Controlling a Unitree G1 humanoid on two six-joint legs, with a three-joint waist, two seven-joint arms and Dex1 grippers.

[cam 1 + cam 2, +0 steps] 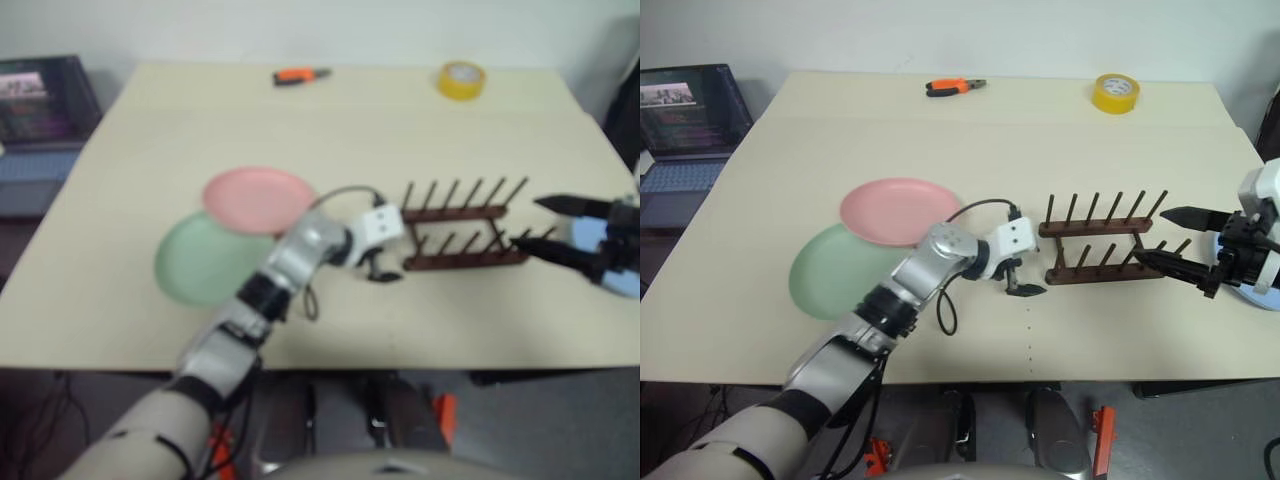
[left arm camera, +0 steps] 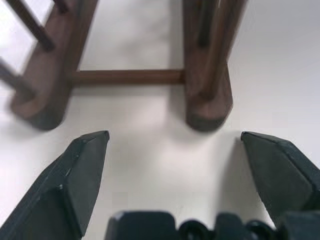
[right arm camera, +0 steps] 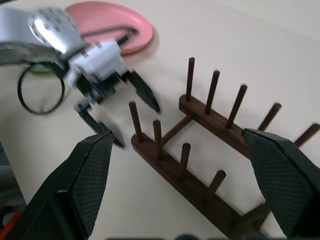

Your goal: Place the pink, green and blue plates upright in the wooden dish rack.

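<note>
No text, label, brand, number or sign can be read on anything here; the screen of the dark open laptop (image 1: 690, 105) beside the table shows only a blurred picture

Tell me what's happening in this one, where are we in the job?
A humanoid robot is at a table with an empty wooden dish rack. Its left hand sits open just off the rack's near end, holding nothing. The right hand hovers open at the rack's other end, also empty. The pink plate lies flat, overlapping the green plate. A pale blue plate peeks out under the right arm. No plate is racked yet.
</note>
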